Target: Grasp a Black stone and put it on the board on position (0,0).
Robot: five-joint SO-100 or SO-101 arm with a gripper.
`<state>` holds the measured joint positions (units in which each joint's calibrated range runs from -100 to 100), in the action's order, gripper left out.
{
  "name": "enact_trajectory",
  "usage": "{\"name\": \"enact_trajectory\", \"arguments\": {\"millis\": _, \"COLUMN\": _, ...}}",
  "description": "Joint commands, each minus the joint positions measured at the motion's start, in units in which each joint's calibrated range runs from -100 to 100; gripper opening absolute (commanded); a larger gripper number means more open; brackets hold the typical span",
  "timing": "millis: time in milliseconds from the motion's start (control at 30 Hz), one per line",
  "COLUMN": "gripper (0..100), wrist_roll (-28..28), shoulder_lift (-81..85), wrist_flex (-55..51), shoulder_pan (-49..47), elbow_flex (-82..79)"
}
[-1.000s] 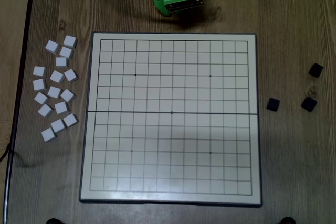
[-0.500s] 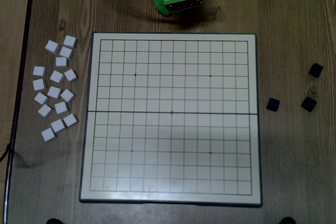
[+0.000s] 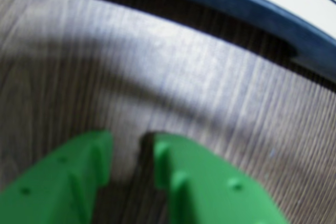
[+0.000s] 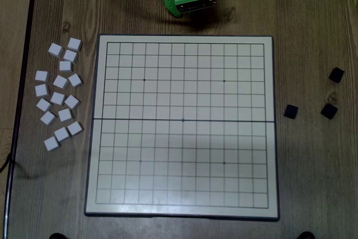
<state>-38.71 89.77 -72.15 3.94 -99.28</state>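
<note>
Wooden table [image 4: 313, 183] | board [image 4: 184, 208] unlabelled | tool [image 3: 132, 153] seemingly near-closed, empty

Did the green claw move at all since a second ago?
No. In the overhead view the green claw sits at the same spot above the top edge of the board.

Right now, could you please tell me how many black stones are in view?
3, all on the table right of the board in the overhead view: one nearest it, one farther right, one above that. None appears hidden.
</note>
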Motion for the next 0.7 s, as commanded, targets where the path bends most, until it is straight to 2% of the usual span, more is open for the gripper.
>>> {"name": "enact_trajectory", "arguments": {"millis": 0, "gripper": 7, "wrist_roll": 0.2, "shoulder_lift": -1.0, "wrist_flex": -2.2, "shoulder_pan": -1.3, "elbow_flex": -0.7}}
{"name": "enact_trajectory", "arguments": {"millis": 167, "gripper": 6, "wrist_roll": -2.4, "shoulder_lift": -8.5, "wrist_flex": 1.4, "shoulder_pan": -2.3, "elbow_flex": -0.4}}
{"name": "enact_trajectory", "arguments": {"millis": 333, "gripper": 6, "wrist_roll": -3.6, "shoulder_lift": -21.2, "wrist_flex": 5.8, "shoulder_pan": -4.1, "elbow_flex": 7.3}}
{"name": "enact_trajectory", "arguments": {"millis": 667, "gripper": 6, "wrist_roll": -3.6, "shoulder_lift": -37.2, "wrist_flex": 0.3, "shoulder_pan": -11.4, "elbow_flex": 34.6}}
